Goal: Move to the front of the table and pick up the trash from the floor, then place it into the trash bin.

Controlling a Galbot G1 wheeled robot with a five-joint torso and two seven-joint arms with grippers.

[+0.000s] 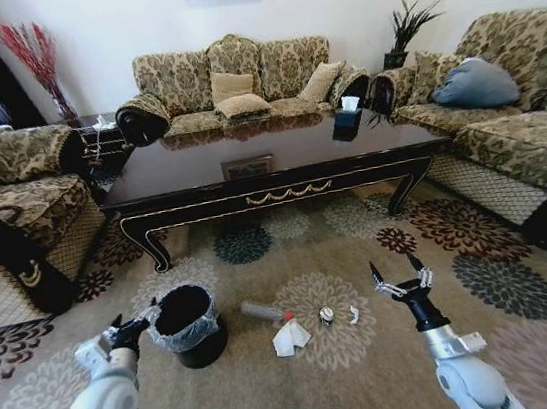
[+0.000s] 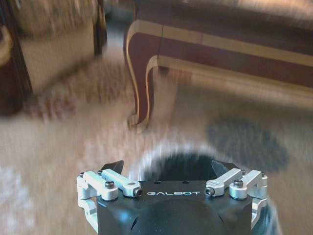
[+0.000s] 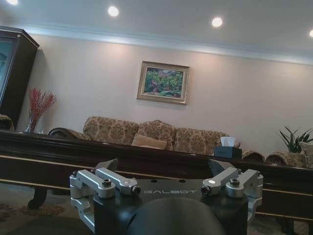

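Head view: trash point(image 1: 291, 325) lies on the carpet point(image 1: 374, 353) between trash bin point(image 1: 186, 323) and right gripper point(image 1: 401, 276), before the table point(image 1: 270, 180). Both grippers are spread open and empty; left gripper point(image 1: 129, 330) hovers beside the bin. Crumpled paper point(image 1: 291, 337) likely crushes lightly; grip its centre. Surrounding floor is open.

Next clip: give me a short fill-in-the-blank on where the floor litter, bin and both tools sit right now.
1. The trash bin stands on the carpet beside the ____ tool.
2. The crumpled white paper lies on the ____, in front of the table.
3. The clear bottle has a ____ cap.
4. The right tool hovers with its jaws ____ and holds nothing.

Missing words: left; carpet; red; open
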